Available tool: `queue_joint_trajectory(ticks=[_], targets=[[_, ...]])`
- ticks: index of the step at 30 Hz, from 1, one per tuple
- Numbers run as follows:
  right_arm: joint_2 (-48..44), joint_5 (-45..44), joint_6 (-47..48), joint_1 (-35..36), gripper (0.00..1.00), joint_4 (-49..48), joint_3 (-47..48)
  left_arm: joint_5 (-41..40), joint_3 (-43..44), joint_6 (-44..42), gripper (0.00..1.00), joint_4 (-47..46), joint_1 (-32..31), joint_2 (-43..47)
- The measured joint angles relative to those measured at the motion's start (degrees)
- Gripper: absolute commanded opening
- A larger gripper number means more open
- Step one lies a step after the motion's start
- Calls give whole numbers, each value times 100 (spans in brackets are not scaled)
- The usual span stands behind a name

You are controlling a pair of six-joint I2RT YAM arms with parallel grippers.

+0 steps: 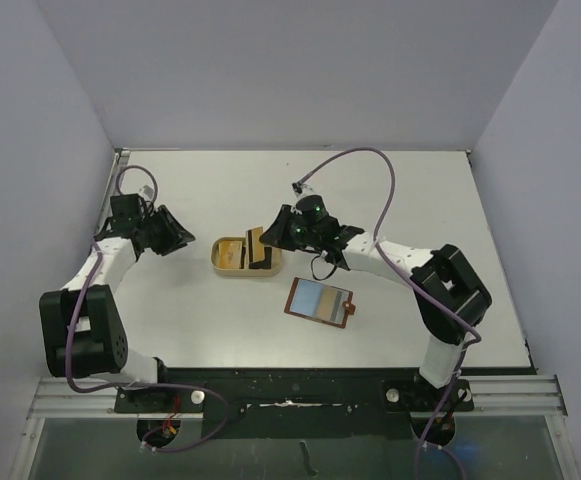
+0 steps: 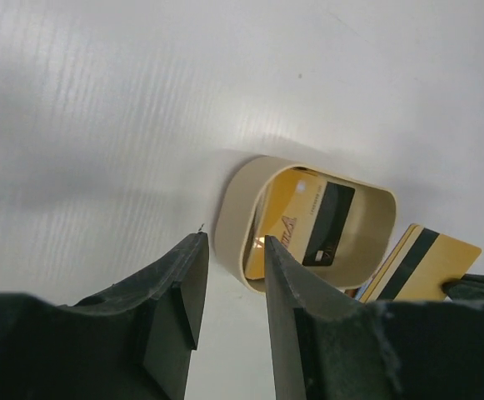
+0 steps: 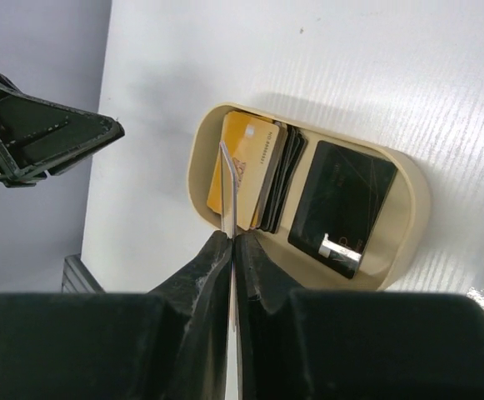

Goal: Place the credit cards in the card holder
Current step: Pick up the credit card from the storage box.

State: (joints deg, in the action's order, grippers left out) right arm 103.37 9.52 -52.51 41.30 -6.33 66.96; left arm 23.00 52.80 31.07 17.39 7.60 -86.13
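Observation:
Several credit cards lie in a tan oblong tray (image 1: 217, 258): a yellow card (image 3: 250, 162) leans on a dark stack, and a black card (image 3: 341, 204) lies flat beside them. My right gripper (image 3: 232, 237) is shut on a thin credit card (image 3: 228, 187), seen edge-on and standing upright over the tray's near rim. In the left wrist view that held card (image 2: 425, 262) is yellow with a black stripe. The card holder (image 1: 319, 301), a brown wallet, lies open on the table right of the tray. My left gripper (image 2: 233, 250) hangs open and empty left of the tray (image 2: 233, 208).
The white table (image 1: 390, 200) is walled by grey panels at the back and both sides. My right arm (image 1: 400, 260) stretches in from the right, just behind the wallet. The left gripper (image 3: 42, 137) shows at the left edge of the right wrist view.

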Motion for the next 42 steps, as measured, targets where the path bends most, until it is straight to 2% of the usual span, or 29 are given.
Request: queue_joint_trajectory(ticks=[5, 10, 15, 19, 31, 35, 42], targets=[[-400, 2, -76, -2, 0, 15, -55, 232, -2, -181, 33, -4, -396, 514], [-748, 116, -122, -44, 0, -149, -385, 979, -168, -61, 39, -219, -813, 1113], [-1056, 409, -315, -168, 0, -586, -951, 2100, -839, 721, 42, -1263, -826, 1561], [-1320, 553, -463, -256, 0, -848, -1244, 2684, -1290, 1401, 43, -2076, -837, 1672], [-1622, 975, -964, -286, 0, -1840, -1399, 3482, -1947, 3080, 44, -4542, -1075, 1556], [-1552, 1069, -1095, -286, 0, -2063, -1399, 3530, -2052, 3416, 34, -5023, -1211, 1473], [-1447, 1132, -1211, -308, 0, -2168, -1399, 3532, -2129, 3598, 0, -5228, -1285, 1443]])
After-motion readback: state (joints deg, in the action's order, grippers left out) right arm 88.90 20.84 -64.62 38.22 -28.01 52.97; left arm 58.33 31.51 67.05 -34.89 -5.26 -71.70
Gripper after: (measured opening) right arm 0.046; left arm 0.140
